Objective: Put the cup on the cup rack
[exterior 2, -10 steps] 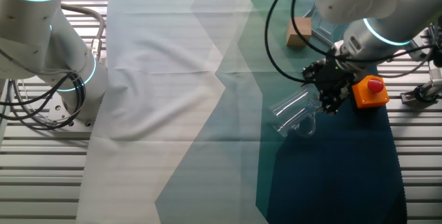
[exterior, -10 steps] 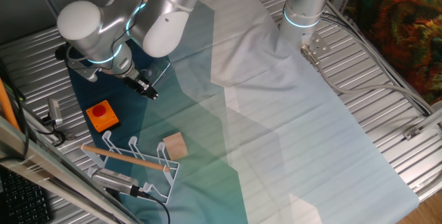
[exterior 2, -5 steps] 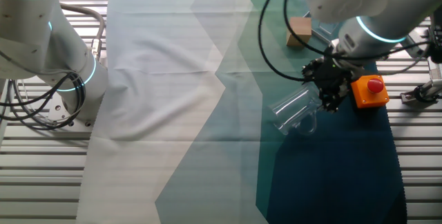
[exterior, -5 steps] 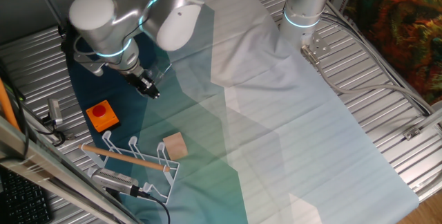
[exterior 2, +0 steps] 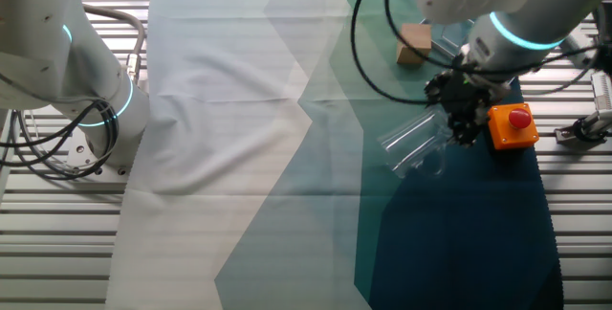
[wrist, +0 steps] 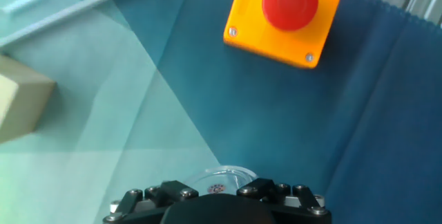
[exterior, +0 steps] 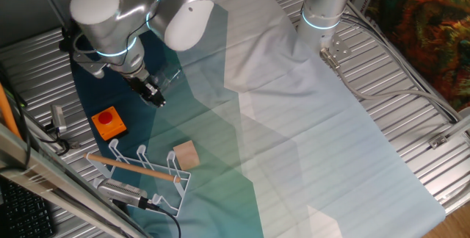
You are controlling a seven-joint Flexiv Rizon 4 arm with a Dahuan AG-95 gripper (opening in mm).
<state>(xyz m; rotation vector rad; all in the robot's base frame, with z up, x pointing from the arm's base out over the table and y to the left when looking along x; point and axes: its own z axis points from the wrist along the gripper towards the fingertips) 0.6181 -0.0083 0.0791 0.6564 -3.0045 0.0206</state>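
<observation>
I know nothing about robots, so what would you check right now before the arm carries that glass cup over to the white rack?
1. Cup in the grip: the gripper sits at the clear cup, but whether the fingers are clamped on it: cannot tell.
2. Cup off the cloth: it looks tilted and raised in the other fixed view: cannot tell for sure.
3. Cup rack free to receive: its prongs carry no cup: ok.
4. Orange button box lies to the side of the way from gripper to rack, close to the arm's path: ok, but keep clear of it.
5. Wooden block stands right beside the rack, apart from it: ok, but mind it.
</observation>
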